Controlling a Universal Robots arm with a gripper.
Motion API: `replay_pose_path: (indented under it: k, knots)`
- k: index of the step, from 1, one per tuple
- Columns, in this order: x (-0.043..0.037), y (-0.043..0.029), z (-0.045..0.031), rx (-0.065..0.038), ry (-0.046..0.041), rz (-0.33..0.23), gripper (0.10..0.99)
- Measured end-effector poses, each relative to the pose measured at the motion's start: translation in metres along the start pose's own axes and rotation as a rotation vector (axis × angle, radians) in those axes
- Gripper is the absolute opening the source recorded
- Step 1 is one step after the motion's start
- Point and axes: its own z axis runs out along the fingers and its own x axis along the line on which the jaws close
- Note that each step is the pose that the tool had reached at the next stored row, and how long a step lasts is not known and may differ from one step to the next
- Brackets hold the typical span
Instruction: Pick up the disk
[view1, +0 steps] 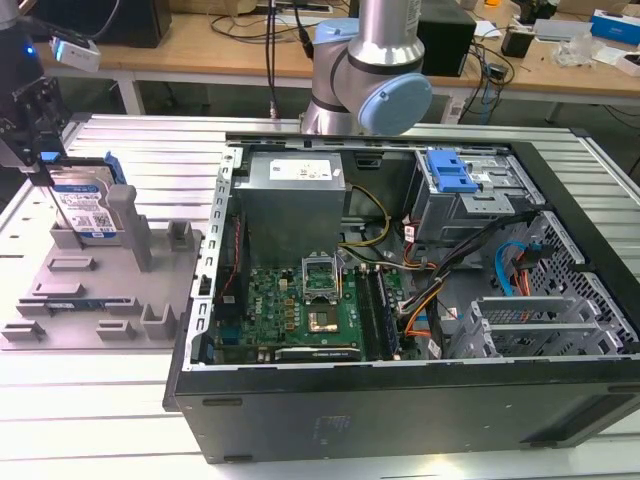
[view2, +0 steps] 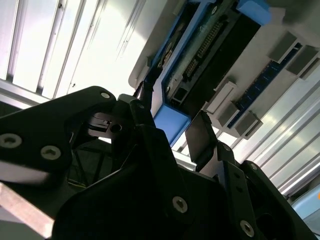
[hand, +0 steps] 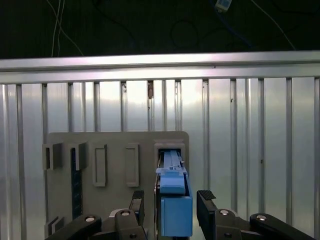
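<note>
Disk (view1: 84, 207): upright on its edge in the tray (view1: 110, 300), near the counter (view1: 90, 410) edge at the exterior view's left.
Claw (hand: 171, 196): apart, one finger (hand: 206, 200) on each side of the disk.

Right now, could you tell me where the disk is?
The disk stands on edge in the grey fixture tray at the exterior view's left, beside the open computer case, with the open gripper straddling it.
</note>
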Motion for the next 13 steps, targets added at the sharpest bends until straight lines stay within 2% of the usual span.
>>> replay_pose_path:
  k: [13]
  knots:
    - [-0.0003,0.0003,0.0065,0.000,0.0042,-0.001,0.541]
